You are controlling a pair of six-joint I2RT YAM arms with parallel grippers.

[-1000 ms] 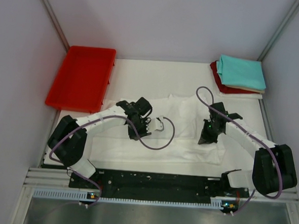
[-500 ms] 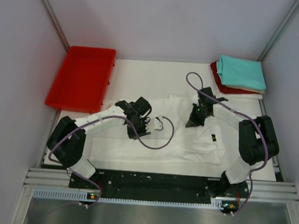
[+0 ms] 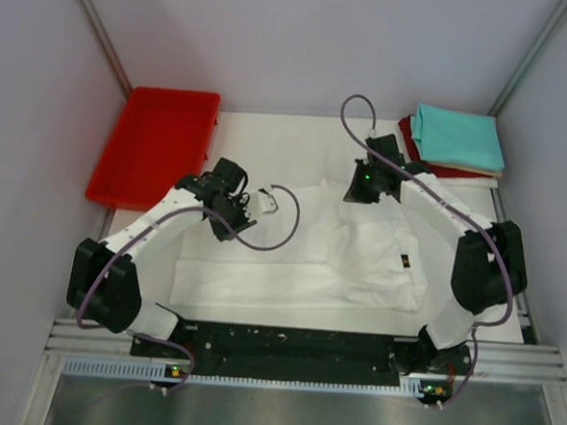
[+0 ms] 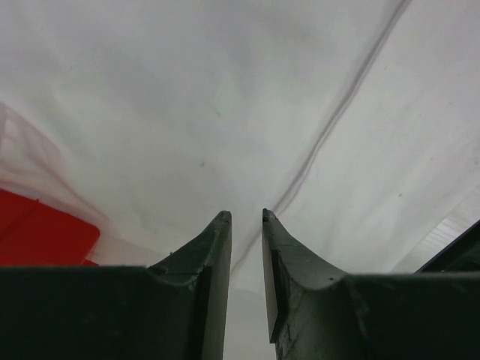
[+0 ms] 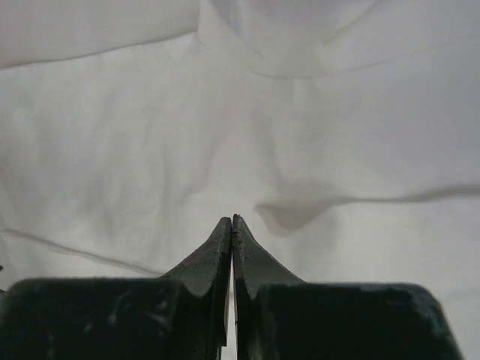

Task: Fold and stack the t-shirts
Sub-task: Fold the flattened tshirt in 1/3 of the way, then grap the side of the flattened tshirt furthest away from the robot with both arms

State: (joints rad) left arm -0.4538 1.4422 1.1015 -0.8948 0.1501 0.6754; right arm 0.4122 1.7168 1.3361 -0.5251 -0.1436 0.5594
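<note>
The white shirt (image 3: 300, 252) lies spread mid-table, long axis nine to three. The left gripper (image 3: 234, 204), fingers slightly parted and holding nothing, hovers at its ten o'clock corner. The right gripper (image 3: 355, 192), fingers pressed together, hovers empty above the one o'clock edge; the folded stack (image 3: 454, 141) lies beyond, nearer the right arm.

My two arms: white link shells between bulky black joint housings, each mounted on a black base plate with a ribbed pale rail along its 6 o'clock edge.

My left arm (image 3: 152, 229): a purple cable loops free from the wrist toward 3 o'clock; a small white block sits at the wrist.

My right arm (image 3: 456, 223): a purple cable arches off the wrist toward 11 o'clock; a green light glows on the wrist housing.

My left gripper (image 4: 246, 225): two matte black tapered fingers with curved inner faces.

My right gripper (image 5: 232, 225): two black fingers, scuffed with pale flecks.
</note>
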